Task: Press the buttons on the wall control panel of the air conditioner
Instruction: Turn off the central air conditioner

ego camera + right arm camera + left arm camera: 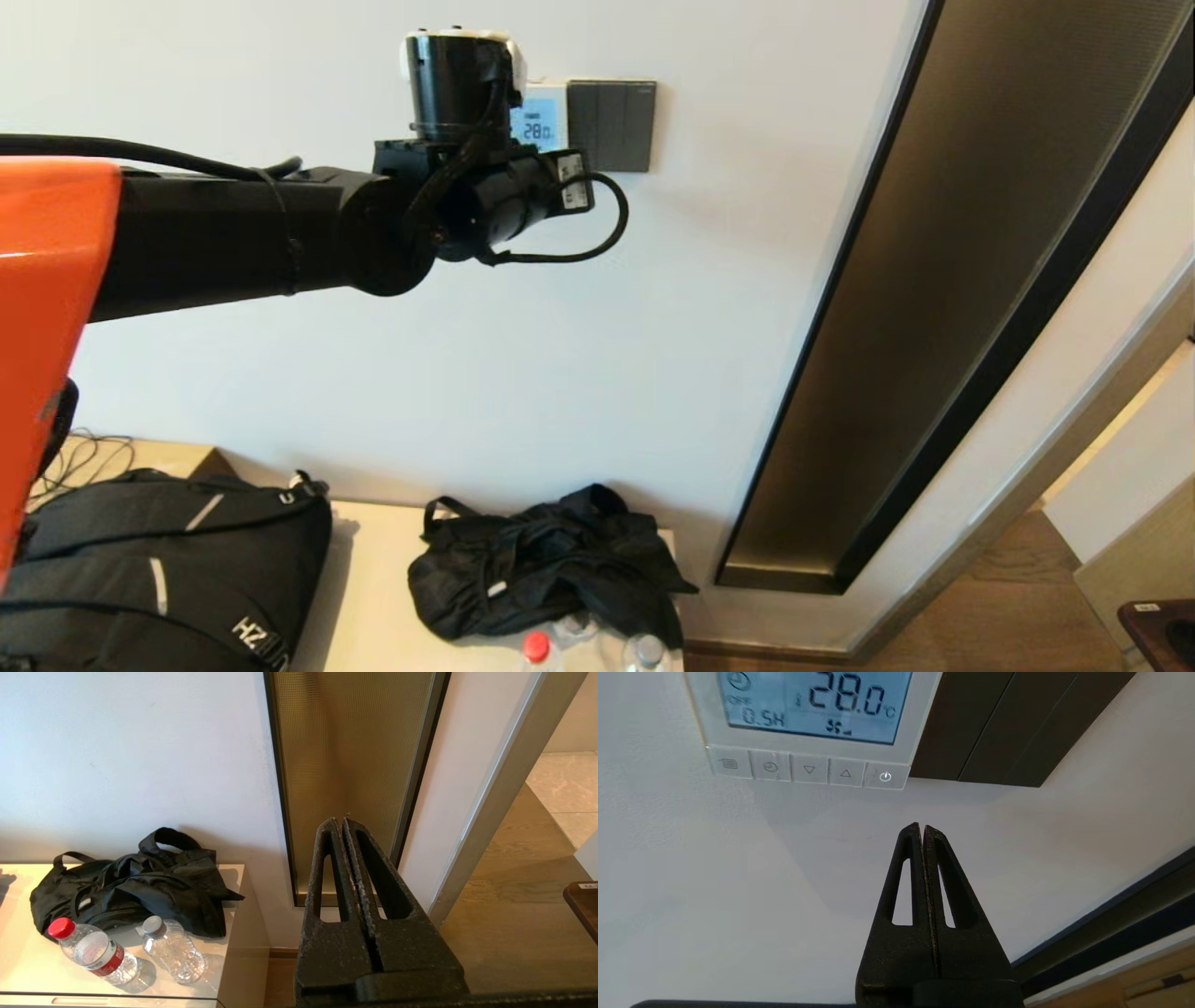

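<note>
Left wrist view: buttons (809,769) above closed left end effector (922,828).

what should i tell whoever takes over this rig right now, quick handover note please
Left pincer: shut, empty, raised at the wall just below the air conditioner's wall control panel, not touching it.
Right pincer: shut, empty, held low facing the wall, away from the panel.
Panel: screen lit, reads 28.0; the buttons sit in a row along its bottom strip, beside the dark switch plate.
Done: approach.
Left: no press visible now; move the tip up onto a button.
</note>
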`<state>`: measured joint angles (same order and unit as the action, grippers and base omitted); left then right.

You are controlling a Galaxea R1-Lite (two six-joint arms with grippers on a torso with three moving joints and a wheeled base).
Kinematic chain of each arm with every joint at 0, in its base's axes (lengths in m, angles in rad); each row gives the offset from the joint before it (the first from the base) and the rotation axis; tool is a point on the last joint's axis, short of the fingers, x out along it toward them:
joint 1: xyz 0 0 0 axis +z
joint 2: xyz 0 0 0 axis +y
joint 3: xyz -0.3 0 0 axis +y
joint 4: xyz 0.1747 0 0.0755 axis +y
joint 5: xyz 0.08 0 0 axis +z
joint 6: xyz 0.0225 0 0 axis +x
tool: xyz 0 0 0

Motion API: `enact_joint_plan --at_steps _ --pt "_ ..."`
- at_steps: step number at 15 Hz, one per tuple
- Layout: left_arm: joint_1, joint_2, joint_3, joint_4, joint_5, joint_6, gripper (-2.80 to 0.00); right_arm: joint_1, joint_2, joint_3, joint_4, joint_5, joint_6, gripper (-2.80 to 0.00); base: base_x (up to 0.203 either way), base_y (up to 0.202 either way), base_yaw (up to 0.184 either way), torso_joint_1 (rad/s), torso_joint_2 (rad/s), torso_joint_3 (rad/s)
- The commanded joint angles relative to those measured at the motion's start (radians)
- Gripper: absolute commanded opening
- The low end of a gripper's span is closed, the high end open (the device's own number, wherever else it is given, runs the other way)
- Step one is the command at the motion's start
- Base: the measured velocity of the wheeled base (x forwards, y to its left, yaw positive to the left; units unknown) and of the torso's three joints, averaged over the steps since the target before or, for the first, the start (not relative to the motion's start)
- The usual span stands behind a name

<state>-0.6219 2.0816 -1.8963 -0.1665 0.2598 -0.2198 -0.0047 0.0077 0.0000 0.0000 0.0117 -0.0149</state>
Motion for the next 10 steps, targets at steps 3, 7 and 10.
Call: enact_joint_plan --at_steps 3,7,10 --pt "0.003 0.049 -0.032 -0.001 -0.002 0.005 -2.8 0.0 0.002 0.0 0.0 0.001 0.0 -2.8 0.0 0.0 0.0 0.0 0.0 0.0" --pt "0.004 0.051 -0.037 -0.016 -0.007 0.019 -2.8 0.0 0.002 0.0 0.0 0.001 0.001 -2.8 0.0 0.0 0.0 0.0 0.0 0.0" --pt "0.004 0.058 -0.037 -0.055 -0.007 0.02 -2.8 0.0 0.002 0.0 0.0 0.001 0.0 -2.8 0.0 0.0 0.0 0.0 0.0 0.0"
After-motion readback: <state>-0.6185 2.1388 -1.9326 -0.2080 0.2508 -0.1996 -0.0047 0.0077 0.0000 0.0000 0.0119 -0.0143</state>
